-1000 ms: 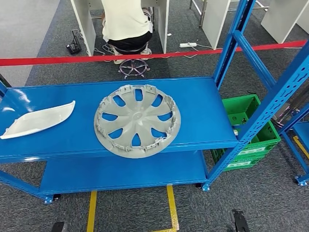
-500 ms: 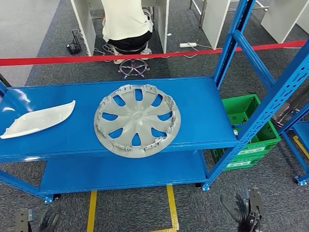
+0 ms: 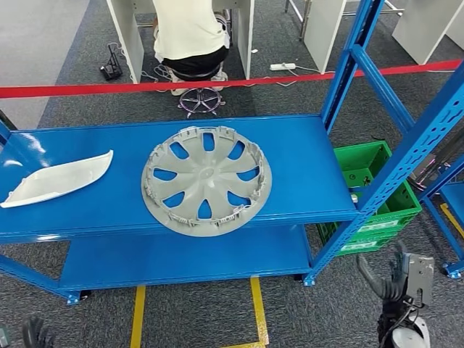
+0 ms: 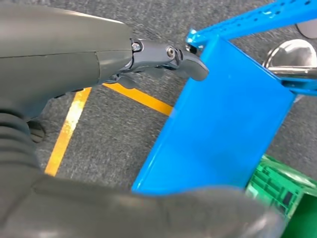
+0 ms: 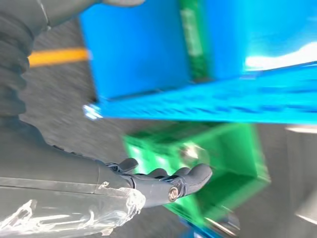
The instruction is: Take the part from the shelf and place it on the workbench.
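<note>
One round hubcap (image 3: pixel 206 180) flat on shelf (image 3: pixel 307 163), ribbed side up

Right robot hand (image 3: pixel 391 284): raised at lower right of head view, fingers apart and extended, holding nothing. Left robot hand (image 3: pixel 34 332): low at lower left, fingers extended, holding nothing.

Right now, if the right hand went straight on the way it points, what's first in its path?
Probably the green plastic crate: the right hand points at it. The picture is blurred, so depth is unclear.

Head view high, facing down onto blue shelf (image 3: pixel 307 167), both wrist views low, close, sharing shelf and green crate (image 3: pixel 383 196)
</note>
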Controlling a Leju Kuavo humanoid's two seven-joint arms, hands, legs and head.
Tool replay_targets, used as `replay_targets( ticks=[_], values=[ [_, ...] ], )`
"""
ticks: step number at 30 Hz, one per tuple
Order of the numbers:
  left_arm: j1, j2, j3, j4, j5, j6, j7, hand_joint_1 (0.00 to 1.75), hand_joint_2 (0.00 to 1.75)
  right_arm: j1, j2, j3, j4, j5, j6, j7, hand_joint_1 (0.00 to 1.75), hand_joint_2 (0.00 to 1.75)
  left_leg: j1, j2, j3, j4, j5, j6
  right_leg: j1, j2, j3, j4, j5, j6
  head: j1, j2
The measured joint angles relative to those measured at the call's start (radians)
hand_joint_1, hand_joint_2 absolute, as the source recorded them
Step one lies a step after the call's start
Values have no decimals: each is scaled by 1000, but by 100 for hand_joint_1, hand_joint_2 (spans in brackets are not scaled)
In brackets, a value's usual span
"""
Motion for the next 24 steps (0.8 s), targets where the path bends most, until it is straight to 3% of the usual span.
replay_targets(
  ticks=[7,14,18,24],
  values=[
    [0,-11,42,25,-56,11,1,0,175,0,-3,76,-178,88,-103,-75,0,175,0,0,0,0,0,0,0,0,-1,0,0,0,0,0],
    [-3,-9,63,94,-130,16,-10,0,175,-18,-45,226,-296,208,-152,-130,0,175,0,0,-1,0,1,-1,0,0,-1,0,0,0,0,0],
    [-11,-7,68,127,-171,10,-22,0,0,-49,-76,331,-330,287,-158,-147,0,175,0,0,-1,0,1,0,0,0,-1,0,1,0,0,0],
    [-28,1,69,166,-221,-3,-43,0,0,-106,-114,497,-346,405,-148,-159,0,175,0,0,-2,0,3,-1,0,0,-2,0,2,-1,0,0]
  ],
)
